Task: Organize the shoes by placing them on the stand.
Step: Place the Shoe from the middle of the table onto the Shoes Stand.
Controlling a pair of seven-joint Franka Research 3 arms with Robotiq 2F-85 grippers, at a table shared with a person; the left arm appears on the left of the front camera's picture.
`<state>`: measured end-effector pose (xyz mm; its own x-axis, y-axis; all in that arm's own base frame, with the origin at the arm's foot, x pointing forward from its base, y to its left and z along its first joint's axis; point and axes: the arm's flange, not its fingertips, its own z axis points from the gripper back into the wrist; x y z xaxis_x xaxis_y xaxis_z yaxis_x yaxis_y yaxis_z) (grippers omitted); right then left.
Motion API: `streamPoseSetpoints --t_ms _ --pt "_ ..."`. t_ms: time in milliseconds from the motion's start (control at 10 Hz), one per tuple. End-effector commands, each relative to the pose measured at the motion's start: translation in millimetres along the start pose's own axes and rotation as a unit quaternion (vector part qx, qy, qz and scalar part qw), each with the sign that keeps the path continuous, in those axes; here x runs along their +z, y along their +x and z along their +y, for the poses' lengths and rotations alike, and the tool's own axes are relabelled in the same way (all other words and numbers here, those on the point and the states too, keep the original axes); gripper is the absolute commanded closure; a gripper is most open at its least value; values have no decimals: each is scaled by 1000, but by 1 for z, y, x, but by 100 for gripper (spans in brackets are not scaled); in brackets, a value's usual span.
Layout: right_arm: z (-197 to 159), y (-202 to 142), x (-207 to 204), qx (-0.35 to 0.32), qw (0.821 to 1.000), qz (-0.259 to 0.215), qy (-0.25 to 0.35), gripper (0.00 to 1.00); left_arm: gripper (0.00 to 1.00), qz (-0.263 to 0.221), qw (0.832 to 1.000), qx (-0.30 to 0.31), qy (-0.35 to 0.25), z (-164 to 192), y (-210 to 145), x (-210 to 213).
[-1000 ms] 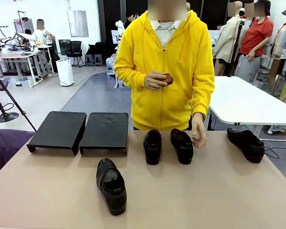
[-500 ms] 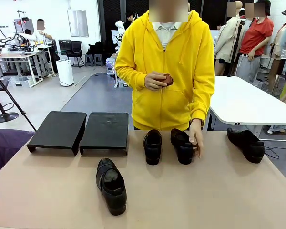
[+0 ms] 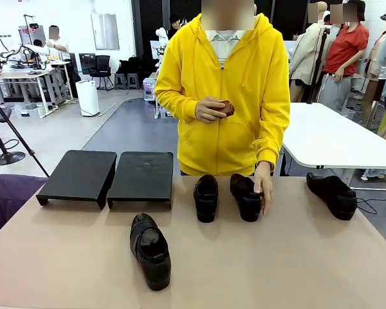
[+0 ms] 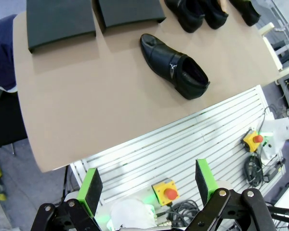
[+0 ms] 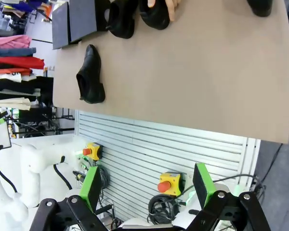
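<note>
Shoes: four, glossy black slip-ons, all on the tan table [image 3: 296, 257], none on a stand.

Front view:
- Near shoe [image 3: 150, 251] lies alone toward the robot's edge.
- A pair sits side by side at the far edge: inner shoe [image 3: 206, 197] and outer shoe [image 3: 246, 196].
- Fourth shoe [image 3: 332, 194] is well apart, at the robot's right.
- The person's hand [image 3: 264, 188] rests on the outer shoe. The other hand [image 3: 211, 109] holds a small brown object at chest height.
- Stands: two, black and flat-topped. Left stand [image 3: 79, 176] and right stand [image 3: 141, 176] sit just beside each other at the far left.

The wrist views add the claws:
- Left gripper [image 4: 147, 185]: green pads spread wide, nothing between them.
- Right gripper [image 5: 147, 185]: the same.
- Both hang off the table's near edge, over a white slatted panel [image 4: 192, 134].
- Two red stop buttons [image 4: 169, 192] on yellow boxes show in each wrist view.
- The left wrist view cuts the three far shoes at its top edge.
- The right wrist view catches fingers on the outer shoe.
</note>
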<state>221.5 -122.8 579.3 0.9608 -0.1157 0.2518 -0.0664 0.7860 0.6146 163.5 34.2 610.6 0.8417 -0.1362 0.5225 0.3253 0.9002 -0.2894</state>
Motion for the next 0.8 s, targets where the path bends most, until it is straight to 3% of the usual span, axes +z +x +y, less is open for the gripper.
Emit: streamPoseSetpoints --t_ms 0,100,200,300,400,500,700 --pt "1 0 3 -2 1000 4 -6 0 0 0 1000 -5 -8 0 0 1" --pt "1 0 3 -2 1000 4 -6 0 0 0 1000 0 0 0 0 0" --pt "1 0 3 -2 1000 4 -6 0 0 17 999 38 -2 -25 22 -16" --pt "1 0 3 -2 1000 4 -6 0 0 40 996 63 40 -62 49 -40" --pt "1 0 3 -2 1000 4 -6 0 0 79 997 15 14 -105 72 -67" --pt "1 0 3 -2 1000 4 -6 0 0 128 991 -8 31 -148 96 -105" --pt "1 0 3 -2 1000 4 -6 0 0 171 979 75 79 -215 128 -187"
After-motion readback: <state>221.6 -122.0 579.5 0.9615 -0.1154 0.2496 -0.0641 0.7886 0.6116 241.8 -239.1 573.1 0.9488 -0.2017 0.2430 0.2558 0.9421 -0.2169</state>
